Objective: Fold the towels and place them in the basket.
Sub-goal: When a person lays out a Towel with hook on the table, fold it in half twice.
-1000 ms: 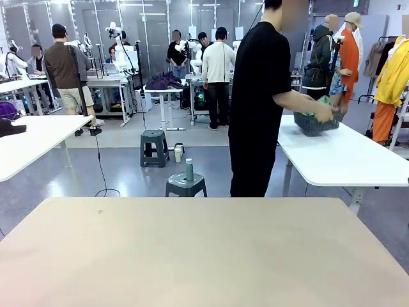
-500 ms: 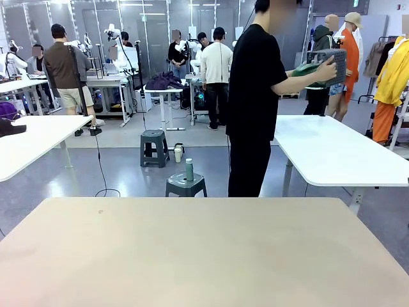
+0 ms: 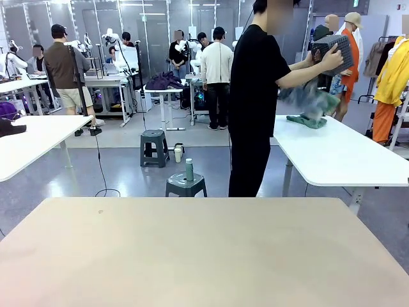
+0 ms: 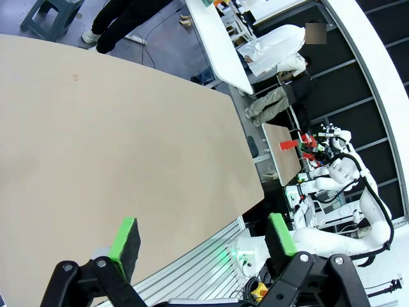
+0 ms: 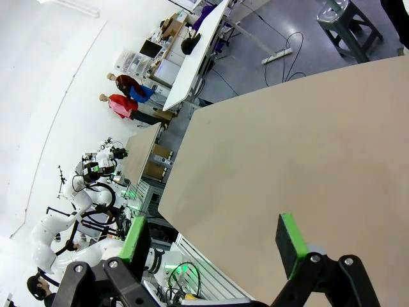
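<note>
While the L gripper (image 4: 202, 236) hangs by a corner of the beige worktop (image 4: 115, 128), its green-padded fingers (image 4: 124, 238) stand wide apart w/ nothing btwn them. One pad is over the worktop's edge, the other past it, above the metal frame.

Front view, L to R:
- A white table (image 3: 38, 137) stands at far left, apart from the worktop.
- A grey stool (image 3: 154, 144) is on the floor, well beyond the worktop's far edge.
- A 2nd stool (image 3: 186, 185) is closer to that edge, w/ a green bottle (image 3: 189, 169) upright on its seat.
- A person (image 3: 255, 96) in black tee & trousers stands just past the far edge, R of its middle, turned toward a white side table (image 3: 345, 160) on the R.

The person's arm is stretched out. A hand (image 3: 331, 61) grips the basket (image 3: 339, 48), held up in the air & tipped, above the side table's far end and well apart from the worktop.

Under it a blurred cloth bundle (image 3: 305, 99), pale grey-green, is in mid-air btwn basket & table top; can't tell which towel it is. The mint-green towel (image 3: 307, 120) lies crumpled on the side table, close to the far edge.

The R gripper (image 5: 213, 242) sits by another worktop corner. Its fingers (image 5: 291, 243) are spread wide, holding nothing, w/ one pad over the worktop & the other beyond its edge.
</note>
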